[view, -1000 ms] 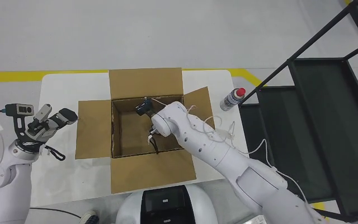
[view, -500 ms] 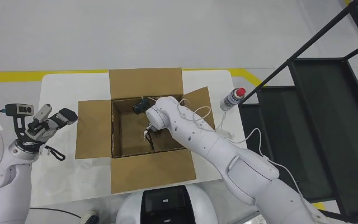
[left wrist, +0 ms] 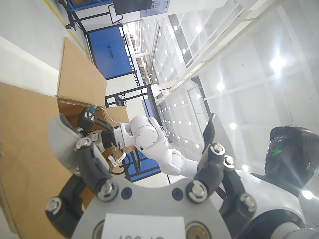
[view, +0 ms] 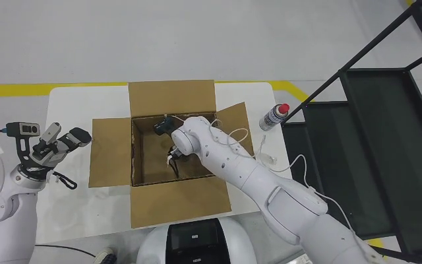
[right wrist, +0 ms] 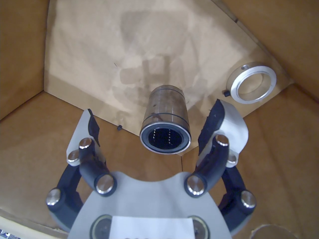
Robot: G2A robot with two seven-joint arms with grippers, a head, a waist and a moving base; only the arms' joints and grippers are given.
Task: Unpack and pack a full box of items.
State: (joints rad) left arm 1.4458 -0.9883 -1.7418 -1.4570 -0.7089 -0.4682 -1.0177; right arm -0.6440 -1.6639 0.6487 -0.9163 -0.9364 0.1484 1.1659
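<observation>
An open cardboard box (view: 111,153) sits mid-table with its flaps spread. My right arm reaches down into it. Inside, my right gripper (right wrist: 154,111) (view: 173,160) is open, its fingers (right wrist: 219,115) on either side of an upright metal cylinder (right wrist: 164,118) with a dark bore, apart from it. A silver ring collar (right wrist: 251,82) lies in a corner of the box floor. My left gripper (view: 66,134) (left wrist: 134,128) hangs open and holds nothing, beyond the box's left flap near the table's left edge.
A spray can with a red cap (view: 273,117) stands on the table to the right of the box. A dark metal shelf rack (view: 369,132) rises beside the table's right edge. The white tabletop (view: 72,204) shows around the box.
My right arm has shifted a little to the left inside the box. The left arm has kept still.
</observation>
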